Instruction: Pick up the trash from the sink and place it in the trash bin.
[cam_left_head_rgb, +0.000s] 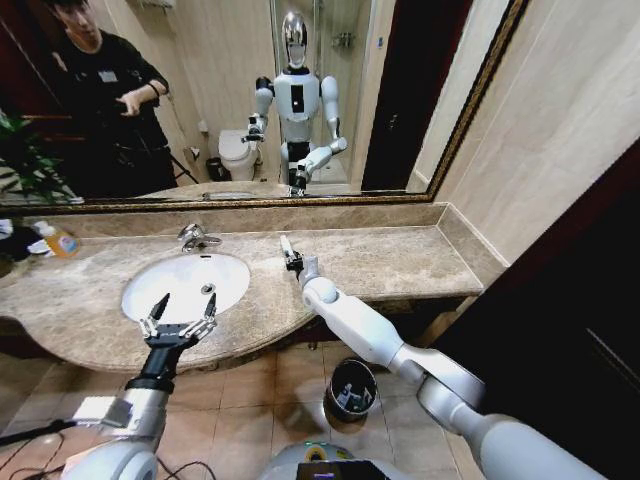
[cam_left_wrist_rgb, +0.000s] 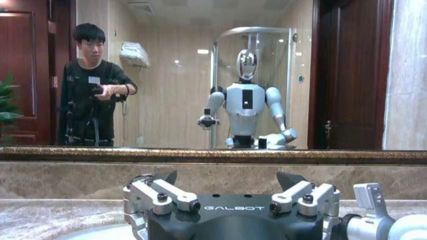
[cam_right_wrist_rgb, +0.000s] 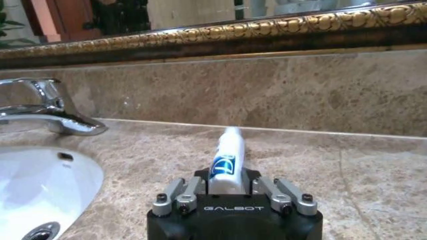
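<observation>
- Landmark: the sink (cam_left_head_rgb: 170, 285), a white oval basin sunk in the beige marble tabletop (cam_left_head_rgb: 400, 262); chrome faucet (cam_left_head_rgb: 196, 237) stands at its far rim, toward the mirror (cam_left_head_rgb: 250, 100).
- Right pincer (cam_left_head_rgb: 289, 256) hovers above the tabletop just beside the sink's right rim, on the faucet's side of it, clenched on a white tube (cam_left_head_rgb: 286, 245) with a blue mark.
- Right wrist view: the tube (cam_right_wrist_rgb: 225, 160) sticks out forward between the closed fingers; blue lettering on it, too blurred to read. The pincer body (cam_right_wrist_rgb: 233, 212) reads "GALBOT" in white.
- Same view: sink basin (cam_right_wrist_rgb: 40, 190) with its drain at the edge, faucet spout (cam_right_wrist_rgb: 50, 112) over it, gilded mirror frame above the marble backsplash.
- Left pincer (cam_left_head_rgb: 178, 318) hangs over the sink's near rim, fingers spread wide, released, nothing in it.
- Left wrist view: the left pincer (cam_left_wrist_rgb: 233, 192) shows "GALBOT" on its black housing, both fingers splayed apart, facing the mirror.
- Trash bin (cam_left_head_rgb: 351, 388), small, round, black, sits on the tiled floor below the tabletop's front edge, right of the sink, beneath the right arm; some pale items lie inside, unclear which.
- Orange-labelled bottle (cam_left_head_rgb: 60, 241) stands on the tabletop well left of the sink, near the backsplash; label unreadable.
</observation>
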